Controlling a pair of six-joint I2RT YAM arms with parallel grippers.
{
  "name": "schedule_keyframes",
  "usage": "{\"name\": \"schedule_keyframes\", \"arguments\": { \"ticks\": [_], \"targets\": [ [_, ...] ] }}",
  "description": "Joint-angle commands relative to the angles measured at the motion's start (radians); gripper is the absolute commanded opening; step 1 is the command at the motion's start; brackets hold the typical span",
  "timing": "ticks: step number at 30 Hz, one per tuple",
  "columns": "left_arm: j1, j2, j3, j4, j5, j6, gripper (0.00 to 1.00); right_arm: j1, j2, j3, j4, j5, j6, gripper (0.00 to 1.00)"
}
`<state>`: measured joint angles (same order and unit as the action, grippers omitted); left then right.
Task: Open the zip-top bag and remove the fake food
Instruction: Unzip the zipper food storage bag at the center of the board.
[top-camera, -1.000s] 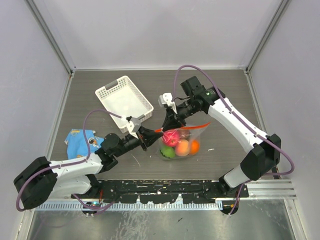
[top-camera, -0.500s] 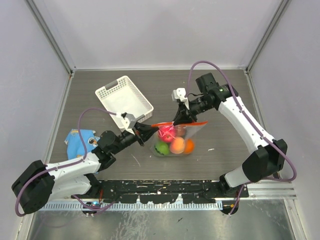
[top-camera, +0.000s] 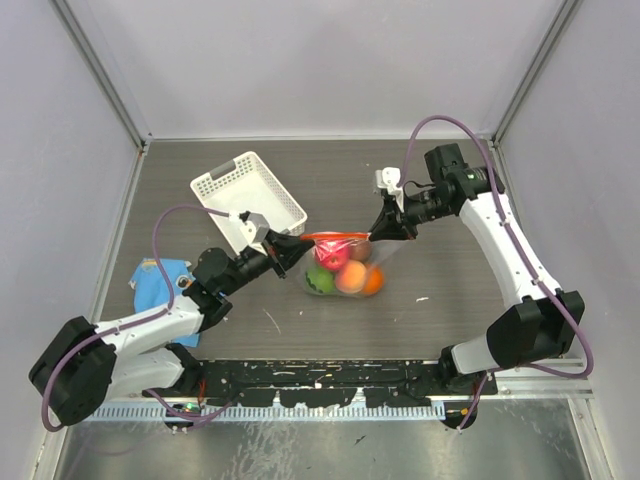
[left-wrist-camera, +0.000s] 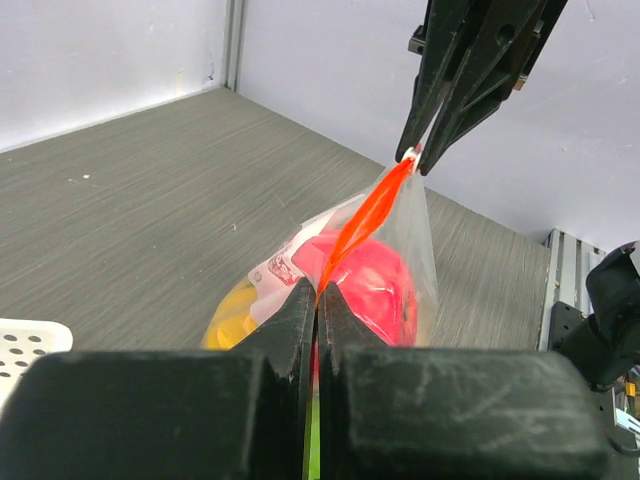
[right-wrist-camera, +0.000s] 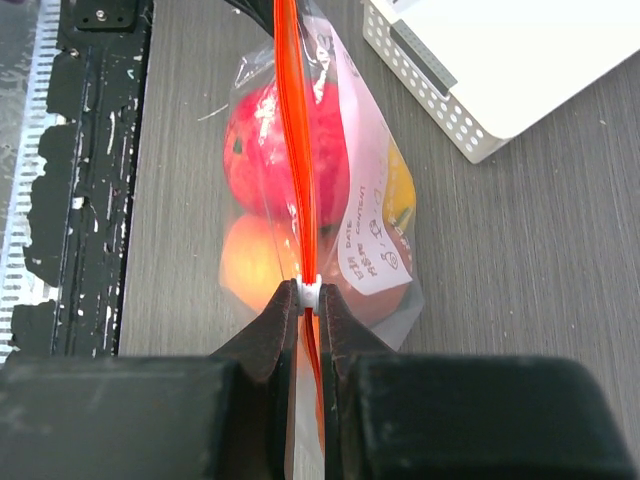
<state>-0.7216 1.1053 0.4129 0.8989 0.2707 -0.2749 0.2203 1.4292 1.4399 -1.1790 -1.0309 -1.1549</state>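
The clear zip-top bag (top-camera: 345, 268) hangs between my two grippers with its red-orange zip strip (top-camera: 338, 238) stretched taut on top. My left gripper (top-camera: 303, 245) is shut on the strip's left end (left-wrist-camera: 317, 290). My right gripper (top-camera: 379, 232) is shut on the small white slider (right-wrist-camera: 309, 292) at the strip's right end. The fake food sits inside the bag: a red-pink fruit (right-wrist-camera: 260, 150), a peach one (right-wrist-camera: 250, 265), a yellow one (right-wrist-camera: 398, 190), a green one (top-camera: 321, 281) and an orange one (top-camera: 372, 284).
A white plastic basket (top-camera: 247, 195) stands at the back left, just behind my left gripper; its corner shows in the right wrist view (right-wrist-camera: 500, 70). A blue printed cloth (top-camera: 158, 282) lies at the left beside the left arm. The black base rail (top-camera: 330, 378) runs along the near edge.
My right gripper has moved right and back with the slider along the strip. My left gripper has shifted left and back with the strip's end. The bag moved back with them.
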Motion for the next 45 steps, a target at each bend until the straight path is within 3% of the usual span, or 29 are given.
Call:
{"name": "schedule_keyframes", "arguments": {
  "ticks": [1, 45],
  "targets": [
    [0.035, 0.004, 0.051, 0.046, 0.013, -0.001, 0.0, -0.046, -0.048, 0.007, -0.043, 0.011, -0.039, 0.01],
    [0.111, 0.145, 0.116, 0.085, 0.129, -0.04, 0.0, -0.32, -0.116, -0.053, -0.086, 0.242, -0.113, 0.02]
  ]
}}
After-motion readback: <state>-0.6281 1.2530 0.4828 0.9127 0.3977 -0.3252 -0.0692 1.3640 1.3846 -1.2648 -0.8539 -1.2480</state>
